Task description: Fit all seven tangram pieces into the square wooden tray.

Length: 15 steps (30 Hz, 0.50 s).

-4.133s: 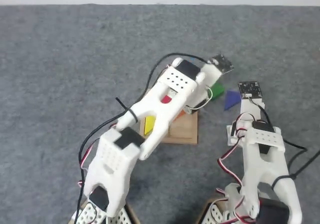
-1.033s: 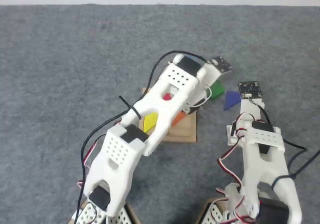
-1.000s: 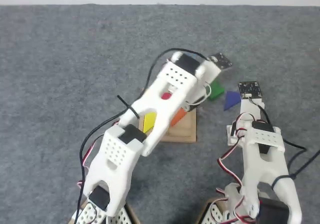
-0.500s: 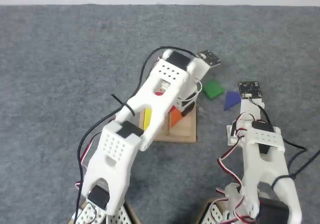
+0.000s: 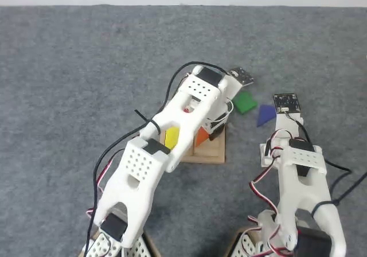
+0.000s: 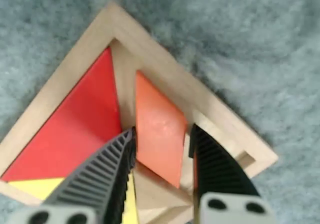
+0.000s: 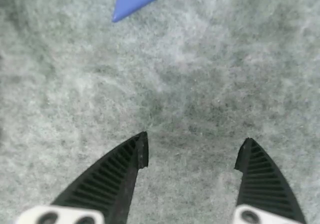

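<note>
Left tool (image 6: 163, 132) pinches the orange piece (image 6: 156, 109) inside the wooden tray (image 6: 160, 63); I'm seating it, and next must lay it flat.

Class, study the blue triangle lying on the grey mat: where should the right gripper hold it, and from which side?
Probably from straight above: the blue triangle lies flat on the mat, so the open right gripper should straddle it and pinch its thin edges.
</note>
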Each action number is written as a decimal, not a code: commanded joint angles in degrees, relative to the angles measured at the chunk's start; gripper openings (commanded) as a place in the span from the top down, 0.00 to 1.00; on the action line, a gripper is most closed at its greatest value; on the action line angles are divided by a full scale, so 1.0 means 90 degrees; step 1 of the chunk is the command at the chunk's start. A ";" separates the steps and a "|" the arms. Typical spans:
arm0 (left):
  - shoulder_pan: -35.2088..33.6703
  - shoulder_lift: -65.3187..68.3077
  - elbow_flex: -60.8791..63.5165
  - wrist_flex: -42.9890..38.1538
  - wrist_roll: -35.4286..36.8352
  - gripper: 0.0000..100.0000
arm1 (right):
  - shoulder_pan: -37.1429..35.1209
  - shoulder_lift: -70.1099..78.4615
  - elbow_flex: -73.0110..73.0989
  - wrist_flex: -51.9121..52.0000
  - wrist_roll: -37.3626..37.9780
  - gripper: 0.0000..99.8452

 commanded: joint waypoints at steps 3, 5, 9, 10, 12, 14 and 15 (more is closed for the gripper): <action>0.0518 0.0283 0.0083 0.0107 0.0303 0.92 | -0.0044 -0.0200 -0.0039 -0.0093 0.0059 0.71; 0.0547 0.0293 0.0063 0.0107 0.0342 0.96 | -0.0044 -0.0200 -0.0039 -0.0093 0.0059 0.71; 0.0498 0.0283 0.0044 0.0078 0.0352 0.99 | -0.0044 -0.0200 -0.0039 -0.0093 0.0059 0.71; 0.0479 0.0283 -0.0034 0.0098 0.0352 0.99 | -0.0044 -0.0200 -0.0039 -0.0093 0.0059 0.71; 0.0459 0.0283 -0.0317 0.0244 0.0361 0.99 | -0.0044 -0.0200 -0.0039 -0.0093 0.0059 0.71; 0.0459 0.0283 -0.0806 0.0576 0.0420 0.99 | -0.0044 -0.0200 -0.0039 -0.0093 0.0059 0.71; 0.0479 0.0283 -0.1099 0.0752 0.0430 0.99 | -0.0044 -0.0200 -0.0039 -0.0093 0.0059 0.71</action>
